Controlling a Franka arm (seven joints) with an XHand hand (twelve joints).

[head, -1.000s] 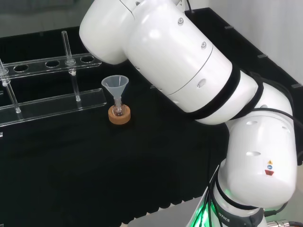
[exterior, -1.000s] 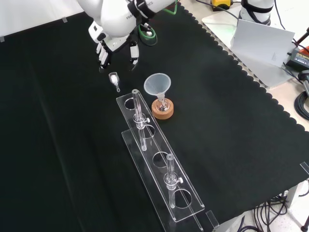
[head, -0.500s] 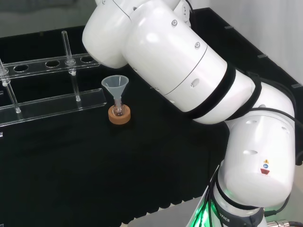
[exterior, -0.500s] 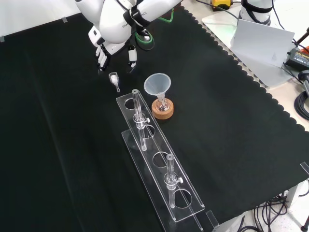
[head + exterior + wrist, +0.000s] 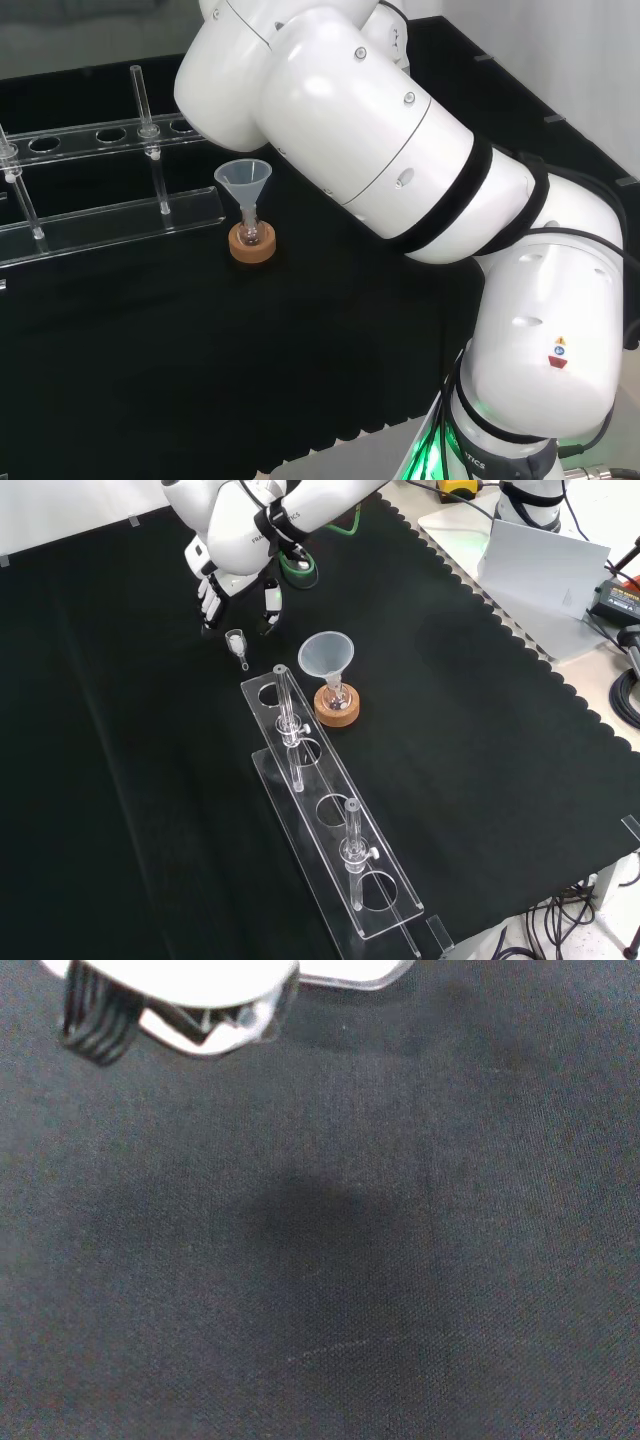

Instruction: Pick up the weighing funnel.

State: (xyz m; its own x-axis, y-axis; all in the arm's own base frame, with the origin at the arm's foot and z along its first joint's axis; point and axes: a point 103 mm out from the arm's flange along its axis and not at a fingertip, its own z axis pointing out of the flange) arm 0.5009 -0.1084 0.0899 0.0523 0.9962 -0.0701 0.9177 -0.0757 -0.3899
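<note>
Small clear weighing funnel (image 5: 237, 642) lies on cloth (image 5: 120, 740).

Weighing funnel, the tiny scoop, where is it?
In the front view, the weighing funnel lies on the cloth just below the hand, left of the funnel.

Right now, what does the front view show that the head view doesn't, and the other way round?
Front view: the hand, fingers open, close by the small weighing funnel lying on the black cloth. Head view: the arm's big white links, large at its right. Both: the big funnel in its little flask on a cork ring, beside the clear rack.
</note>
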